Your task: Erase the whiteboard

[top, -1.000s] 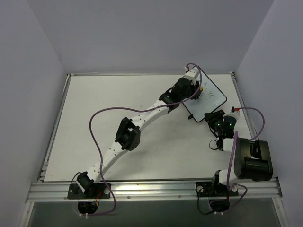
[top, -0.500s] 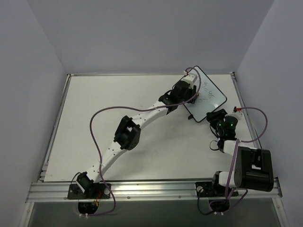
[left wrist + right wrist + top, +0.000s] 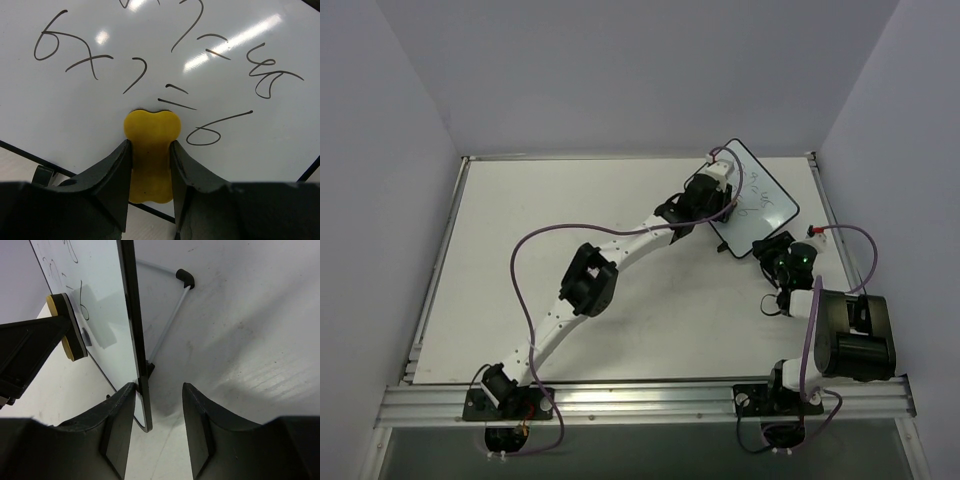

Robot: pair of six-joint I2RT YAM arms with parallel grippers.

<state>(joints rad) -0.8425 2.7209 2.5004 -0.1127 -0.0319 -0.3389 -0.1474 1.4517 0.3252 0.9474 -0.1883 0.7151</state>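
- Whiteboard (image 3: pixel 760 203) stands tilted on its wire stand (image 3: pixel 167 322) at the far right of the table (image 3: pixel 570 200), its face covered with dark scribbles (image 3: pixel 91 62); none look wiped yet.
- Left gripper (image 3: pixel 150 150) has its fingers clamped on the yellow eraser (image 3: pixel 151 125), whose tip presses the board near its lower edge, just under the writing.
- Right gripper (image 3: pixel 157 387) straddles the board's near corner with its fingers apart: one lies close against the face, and the other shows a clear gap behind the frame.
- Risk: with that corner unclamped, a hard sideways wipe could slide or tip the light board on its stand.
- Risk: the eraser is pinched by its narrow waist, so heavy pressure could twist it out of the grip.
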